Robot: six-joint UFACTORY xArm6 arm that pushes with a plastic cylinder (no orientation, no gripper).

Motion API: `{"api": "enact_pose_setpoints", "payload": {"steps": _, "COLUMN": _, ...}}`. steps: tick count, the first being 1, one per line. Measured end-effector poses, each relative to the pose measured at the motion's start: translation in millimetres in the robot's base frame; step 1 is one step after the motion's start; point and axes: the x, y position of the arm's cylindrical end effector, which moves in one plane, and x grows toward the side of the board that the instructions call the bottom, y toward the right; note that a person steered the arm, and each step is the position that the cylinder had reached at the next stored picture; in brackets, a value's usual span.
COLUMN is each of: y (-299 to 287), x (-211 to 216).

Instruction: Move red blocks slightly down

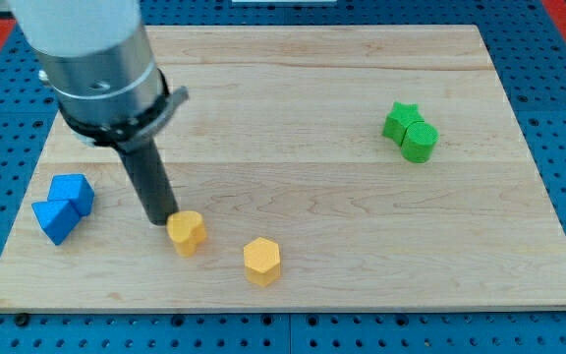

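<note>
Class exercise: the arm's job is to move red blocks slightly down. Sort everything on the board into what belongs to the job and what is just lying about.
Belongs to the job:
my tip, touching the left yellow block; no red blocks are visible

Just lying about:
two blue blocks
left yellow block
right yellow hexagonal block
green star block
green cylinder block
wooden board

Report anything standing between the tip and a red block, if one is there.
No red block shows on the board, so there is no path to judge. My tip is at the left edge of the left yellow block.

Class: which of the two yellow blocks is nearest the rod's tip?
The left yellow block: my tip sits right beside it; the other yellow block lies farther right.
</note>
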Motion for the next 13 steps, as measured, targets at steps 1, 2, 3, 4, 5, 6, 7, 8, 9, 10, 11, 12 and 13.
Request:
{"api": "enact_pose_setpoints", "payload": {"steps": 1, "y": 26.4, "x": 24.1}}
{"api": "enact_pose_setpoints", "payload": {"steps": 2, "y": 26.4, "x": 39.6}}
{"api": "enact_pose_setpoints", "payload": {"steps": 3, "y": 32.7, "x": 7.1}}
{"api": "enact_pose_setpoints", "payload": {"steps": 4, "y": 60.4, "x": -72.5}}
{"api": "enact_pose_setpoints", "payload": {"steps": 5, "y": 71.9, "x": -154.3}}
{"api": "enact_pose_setpoints", "payload": {"steps": 6, "y": 47.2, "x": -217.1}}
{"api": "enact_pose_setpoints", "payload": {"steps": 7, "y": 41.3, "x": -236.7}}
{"api": "enact_pose_setpoints", "payload": {"steps": 8, "y": -10.3, "x": -252.8}}
{"api": "enact_pose_setpoints", "payload": {"steps": 9, "y": -65.7, "x": -266.2}}
{"api": "enact_pose_setpoints", "payload": {"steps": 10, "y": -84.2, "x": -265.6}}
{"api": "enact_pose_setpoints", "payload": {"steps": 11, "y": -109.0, "x": -263.7}}
{"api": "enact_pose_setpoints", "payload": {"steps": 12, "y": -130.6, "x": -247.8}}
{"api": "enact_pose_setpoints", "payload": {"steps": 13, "y": -144.5, "x": -230.4}}
